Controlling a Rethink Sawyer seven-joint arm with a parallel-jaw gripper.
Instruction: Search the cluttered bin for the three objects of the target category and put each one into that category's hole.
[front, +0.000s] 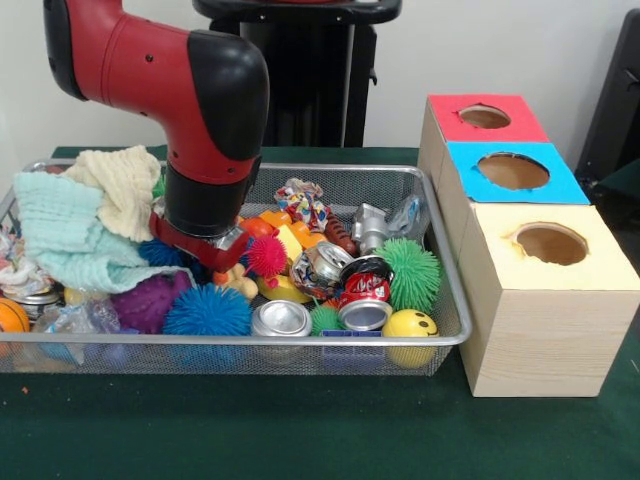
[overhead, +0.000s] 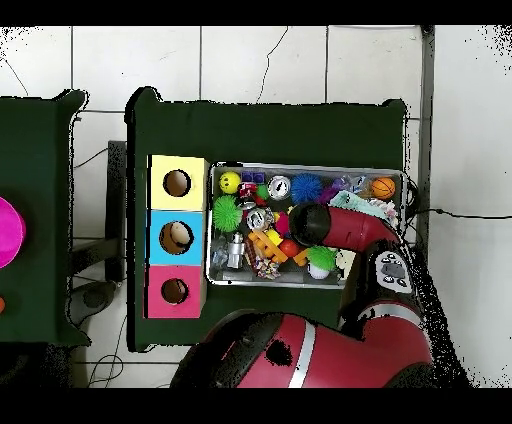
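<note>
The wire bin is full of mixed things. Cans lie near its front middle: a silver can, a red can and a crushed can. Spiky balls surround them: blue, green, pink and purple. A yellow smiley ball sits at the front right corner. My gripper is down inside the bin's middle among the toys, its tip hidden by the wrist. In the overhead view the gripper covers the bin's centre.
Three wooden boxes stand beside the bin, each with a round hole: yellow top, blue top, red top. A cream cloth and a mint cloth are heaped at the bin's left end. An orange ball lies there.
</note>
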